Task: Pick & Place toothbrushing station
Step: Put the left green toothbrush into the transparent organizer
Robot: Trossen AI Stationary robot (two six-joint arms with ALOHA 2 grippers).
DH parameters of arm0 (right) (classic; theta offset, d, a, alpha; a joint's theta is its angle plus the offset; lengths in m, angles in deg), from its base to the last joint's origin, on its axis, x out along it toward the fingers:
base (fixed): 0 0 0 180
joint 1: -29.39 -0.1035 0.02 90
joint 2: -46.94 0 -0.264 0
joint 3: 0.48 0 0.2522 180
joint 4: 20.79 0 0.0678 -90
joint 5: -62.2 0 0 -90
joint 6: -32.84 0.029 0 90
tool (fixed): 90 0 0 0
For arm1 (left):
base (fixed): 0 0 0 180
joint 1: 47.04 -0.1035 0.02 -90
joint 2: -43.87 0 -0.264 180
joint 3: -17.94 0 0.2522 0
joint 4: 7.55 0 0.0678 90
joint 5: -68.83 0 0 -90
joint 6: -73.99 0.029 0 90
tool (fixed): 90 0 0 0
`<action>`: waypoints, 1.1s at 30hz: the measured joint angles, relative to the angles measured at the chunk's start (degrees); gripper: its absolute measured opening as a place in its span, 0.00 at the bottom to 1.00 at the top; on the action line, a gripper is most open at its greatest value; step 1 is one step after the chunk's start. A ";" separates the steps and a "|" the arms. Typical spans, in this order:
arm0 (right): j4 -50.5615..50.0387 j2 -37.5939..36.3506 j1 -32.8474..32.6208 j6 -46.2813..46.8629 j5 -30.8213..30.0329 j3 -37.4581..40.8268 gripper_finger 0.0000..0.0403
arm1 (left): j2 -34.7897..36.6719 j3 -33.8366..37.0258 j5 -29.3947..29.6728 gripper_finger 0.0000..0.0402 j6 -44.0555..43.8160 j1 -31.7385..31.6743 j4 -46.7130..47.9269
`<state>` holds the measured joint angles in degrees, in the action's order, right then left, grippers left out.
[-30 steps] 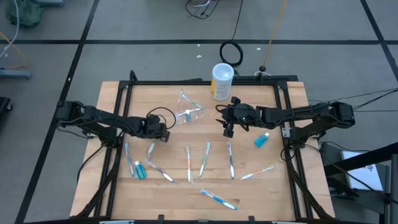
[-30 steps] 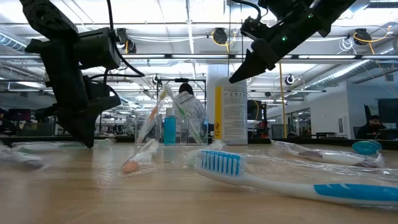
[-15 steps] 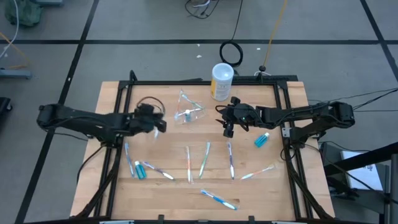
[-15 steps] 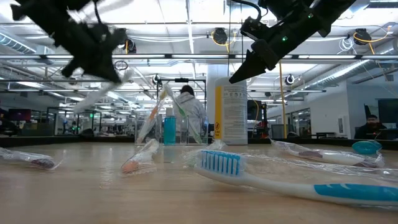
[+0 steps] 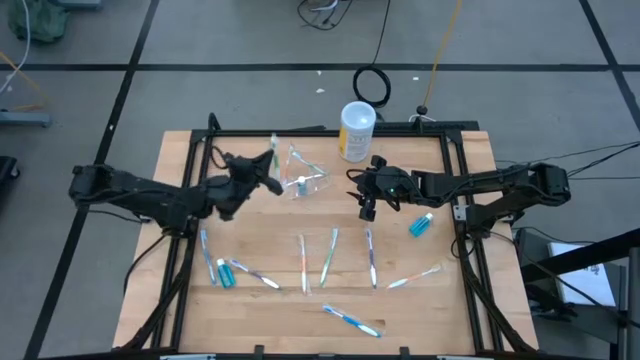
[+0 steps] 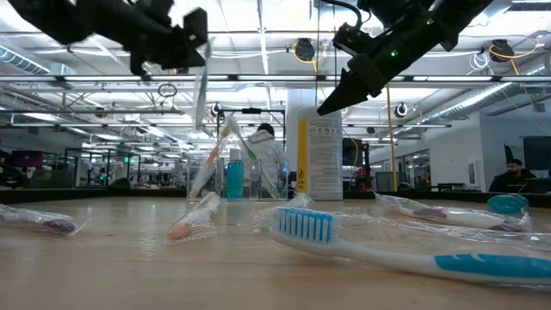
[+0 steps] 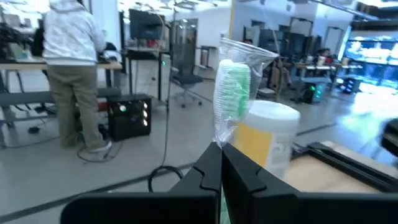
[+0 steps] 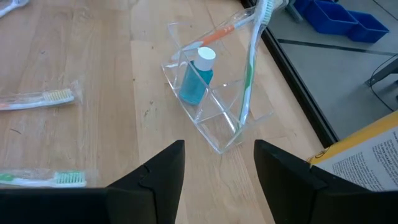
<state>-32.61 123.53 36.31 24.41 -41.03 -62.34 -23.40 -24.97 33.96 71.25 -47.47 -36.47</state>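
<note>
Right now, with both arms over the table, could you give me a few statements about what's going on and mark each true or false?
1. The left gripper holds a wrapped green toothbrush. True.
2. The right gripper is shut on a tube. False: it is open and holds nothing.
3. The clear holder contains a teal bottle. True.
4. The white canister lies on its side. False: it stands upright.
</note>
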 joint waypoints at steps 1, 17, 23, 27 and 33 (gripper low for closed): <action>0.00 0.00 0.00 0.00 0.00 0.00 0.46 | -1.92 0.00 -1.10 0.00 0.02 -1.26 -1.82; 0.00 0.00 -0.02 -0.20 0.00 0.00 0.46 | -16.73 0.00 -8.15 0.04 -6.78 -4.26 1.28; 0.00 0.00 -0.02 -0.20 0.00 0.00 0.46 | -16.72 0.00 -8.17 0.04 -9.60 -2.75 10.10; 0.00 0.00 -0.02 -0.20 0.00 0.00 0.46 | -16.73 0.00 -8.15 0.08 -12.85 -2.67 14.95; 0.00 0.00 -0.02 -0.20 0.00 0.00 0.46 | -15.94 -0.30 -7.16 0.24 -11.02 -3.05 16.30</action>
<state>-32.61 123.53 36.29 24.21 -41.03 -62.34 -39.34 -25.27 26.80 60.24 -50.52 -20.18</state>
